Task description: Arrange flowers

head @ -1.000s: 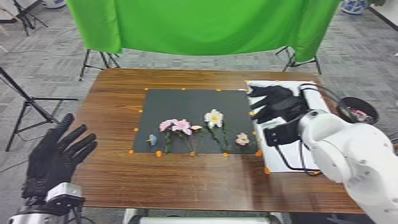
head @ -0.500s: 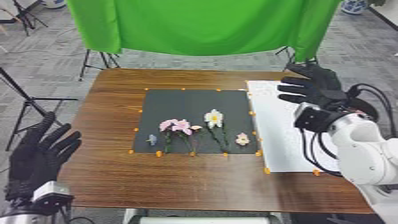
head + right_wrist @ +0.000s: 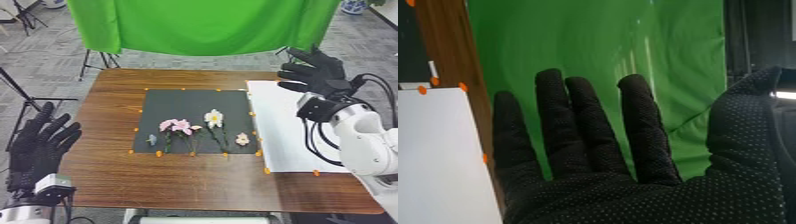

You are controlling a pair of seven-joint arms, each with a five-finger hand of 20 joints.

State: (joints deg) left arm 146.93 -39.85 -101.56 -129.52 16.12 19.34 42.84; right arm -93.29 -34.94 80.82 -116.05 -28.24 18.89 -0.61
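Observation:
On the dark square sheet (image 3: 178, 105) lie several flowers along its near half: a small blue one (image 3: 152, 139), pink blossoms (image 3: 180, 125), a white flower (image 3: 213, 118) with a green stem, and a pale pink one (image 3: 242, 139). My right hand (image 3: 320, 77) is held up beyond the white sheet's far right corner, fingers spread, holding nothing. In the right wrist view the right hand (image 3: 629, 200) has straight fingers and a thumb standing apart. My left hand (image 3: 37, 150) is open off the table's left edge, fingers pointing forward.
A white sheet (image 3: 289, 130) lies right of the dark one, with orange markers around both on the brown table (image 3: 178, 185). Behind the table hangs a green cloth (image 3: 204, 25); a black stand (image 3: 27, 105) is at the left.
My right hand has lifted away from over the white sheet to its far right and spread its fingers. The left hand has shifted slightly left. The flowers have not moved.

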